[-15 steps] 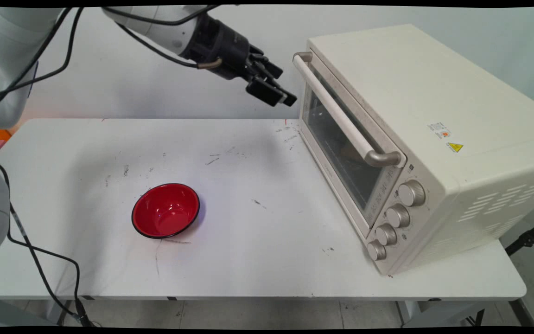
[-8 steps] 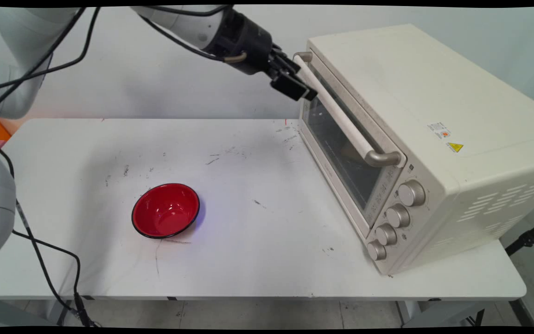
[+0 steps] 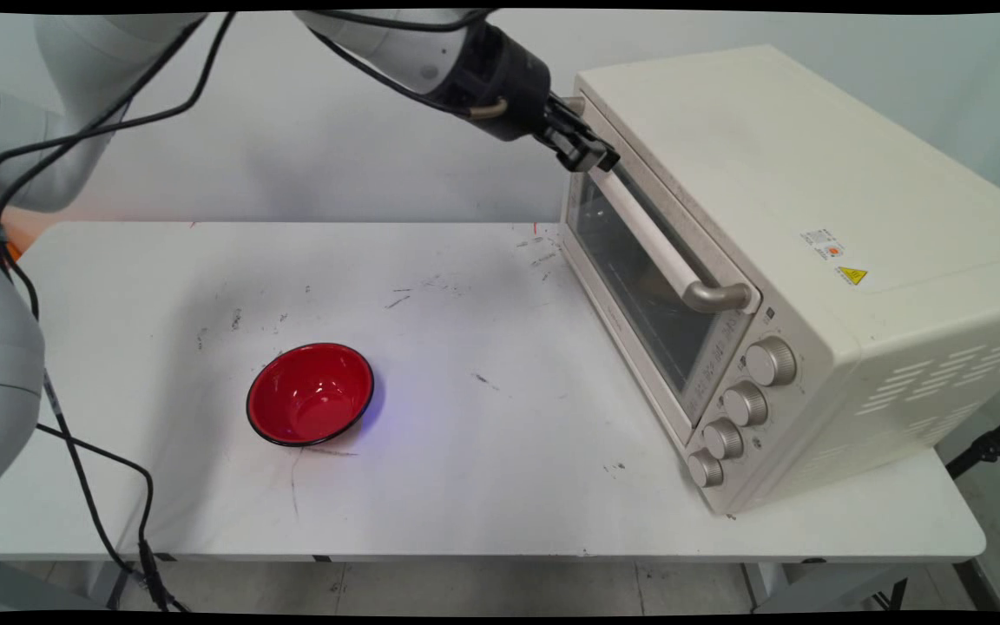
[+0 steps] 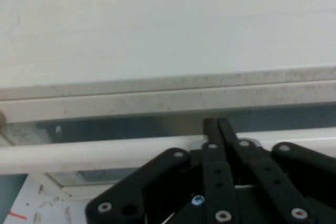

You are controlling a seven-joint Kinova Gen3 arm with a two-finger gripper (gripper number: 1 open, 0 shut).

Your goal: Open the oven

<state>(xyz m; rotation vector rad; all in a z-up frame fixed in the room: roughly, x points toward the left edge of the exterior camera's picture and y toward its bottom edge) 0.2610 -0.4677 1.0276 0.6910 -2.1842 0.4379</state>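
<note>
Up against the toaster oven [image 3: 769, 174], my fingers [image 4: 211, 128] are pressed together with nothing between them. My gripper [image 3: 594, 160] lies across the far end of the door handle [image 3: 648, 243]. The door is closed, and a red bowl [image 3: 310, 393] sits well apart on the white table [image 3: 483, 486].

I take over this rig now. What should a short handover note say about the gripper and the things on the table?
Gripper: fingers shut, holding nothing, at the far end of the oven door's handle; whether they touch it cannot be told.
Oven: on the right side of the table, door closed.
Red bowl: upright, empty, on the table left of the oven, apart from the arm.
</note>
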